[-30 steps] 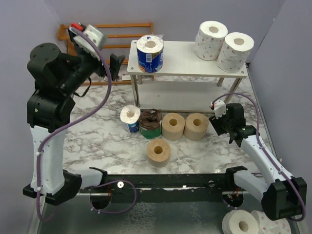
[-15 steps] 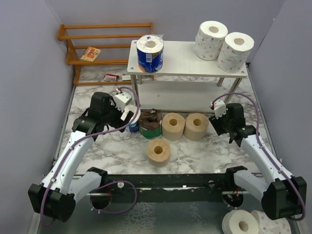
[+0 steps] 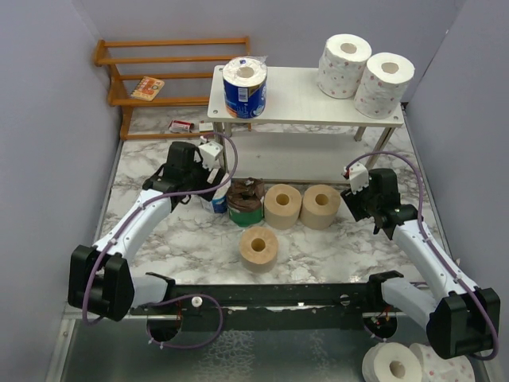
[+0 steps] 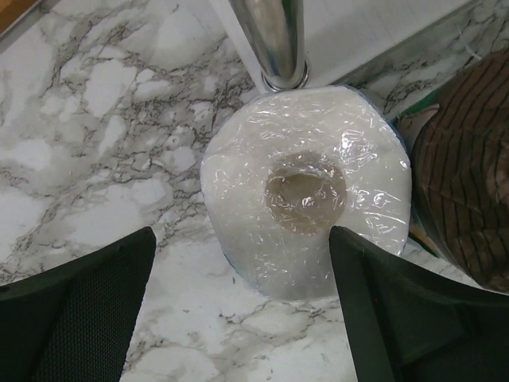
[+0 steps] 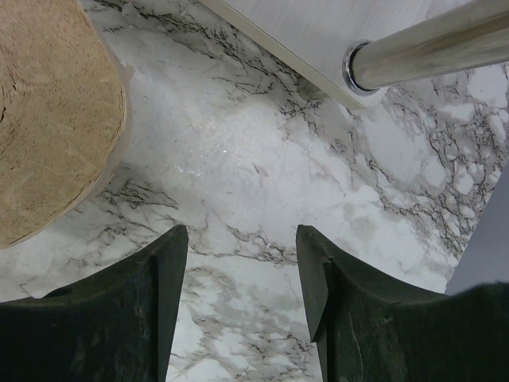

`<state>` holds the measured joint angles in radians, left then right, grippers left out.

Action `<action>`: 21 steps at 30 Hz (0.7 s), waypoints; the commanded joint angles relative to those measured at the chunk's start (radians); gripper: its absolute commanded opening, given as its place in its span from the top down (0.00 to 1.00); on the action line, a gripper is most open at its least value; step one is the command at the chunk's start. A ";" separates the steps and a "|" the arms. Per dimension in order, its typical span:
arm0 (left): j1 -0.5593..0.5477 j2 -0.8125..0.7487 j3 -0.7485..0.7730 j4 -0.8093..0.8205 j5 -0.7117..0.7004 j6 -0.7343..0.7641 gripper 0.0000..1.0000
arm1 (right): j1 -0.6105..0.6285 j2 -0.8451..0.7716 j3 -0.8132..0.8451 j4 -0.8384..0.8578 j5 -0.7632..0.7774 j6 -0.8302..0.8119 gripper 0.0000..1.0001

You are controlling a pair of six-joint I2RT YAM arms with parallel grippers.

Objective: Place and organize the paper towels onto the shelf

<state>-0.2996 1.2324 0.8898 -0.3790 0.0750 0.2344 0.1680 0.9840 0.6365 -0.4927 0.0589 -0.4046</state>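
The shelf (image 3: 306, 86) holds one blue-wrapped paper towel roll (image 3: 244, 87) at its left and two white rolls (image 3: 344, 64) (image 3: 385, 83) at its right. In front of it on the marble stand a second blue-wrapped roll (image 3: 216, 203) (image 4: 306, 191), a dark brown roll (image 3: 245, 200) (image 4: 469, 175) and three tan rolls (image 3: 283, 205) (image 3: 320, 205) (image 3: 259, 247). My left gripper (image 3: 205, 189) (image 4: 242, 239) is open, its fingers (image 4: 79, 302) either side of the blue roll's near edge without touching it. My right gripper (image 3: 359, 203) (image 5: 242, 239) is open over bare marble, right of a tan roll (image 5: 48, 111).
An orange slatted rack (image 3: 171, 56) with a small packet (image 3: 148, 87) stands at the back left, and a small box (image 3: 181, 125) lies below it. A silver shelf leg (image 4: 274, 40) stands just behind the blue roll, another (image 5: 421, 48) ahead of my right gripper. Spare rolls (image 3: 394, 368) lie below the table's front.
My left arm has swung down from high beside the rack to the blue-wrapped roll on the table. The right arm has not moved.
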 commanded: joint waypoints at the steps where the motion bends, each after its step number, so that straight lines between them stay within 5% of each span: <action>1: 0.002 0.057 0.072 0.087 -0.031 -0.029 0.08 | -0.011 0.003 -0.007 0.035 0.021 0.005 0.43; 21: 0.056 0.090 0.077 0.051 0.025 -0.071 0.09 | -0.013 0.004 -0.008 0.037 0.019 0.004 0.43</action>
<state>-0.2531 1.3499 0.9977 -0.3080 0.0475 0.1688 0.1616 0.9874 0.6365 -0.4923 0.0593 -0.4046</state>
